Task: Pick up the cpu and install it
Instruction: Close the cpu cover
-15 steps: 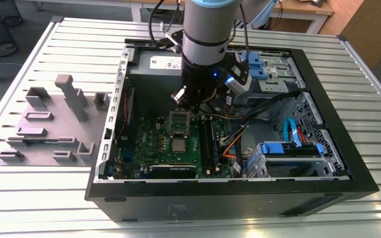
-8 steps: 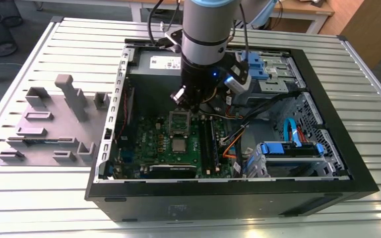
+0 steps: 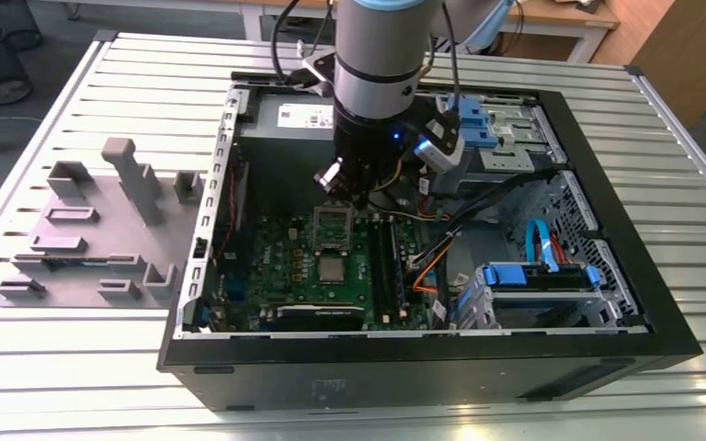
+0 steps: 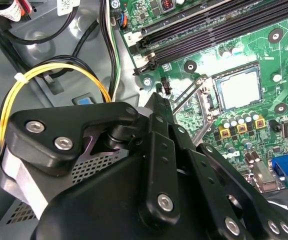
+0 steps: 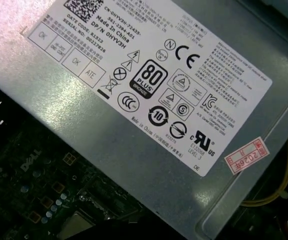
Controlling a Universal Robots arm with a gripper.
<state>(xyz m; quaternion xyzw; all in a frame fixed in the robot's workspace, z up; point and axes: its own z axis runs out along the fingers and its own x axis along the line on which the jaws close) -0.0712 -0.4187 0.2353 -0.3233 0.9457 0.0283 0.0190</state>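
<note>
One cpu (image 3: 332,268) sits in the socket, frame (image 3: 332,223) raised; hand (image 3: 350,195) above the frame, grip state indiscernible.

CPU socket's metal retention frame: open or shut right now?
Open. In the second wrist view the dark square metal socket frame stands tilted up beside the socket, leaving the small silvery-grey square cpu uncovered; the exterior view shows the same.

The exterior view looks steeply down from high up, off the front of the open computer case (image 3: 427,349), taking in much of the slatted tabletop (image 3: 697,220). The second wrist view sits close above the green motherboard (image 4: 244,55), past black linkage in the frame's lower half. The first wrist view faces the grey power-supply box (image 5: 149,100) at close range; all three share the motherboard.
</note>
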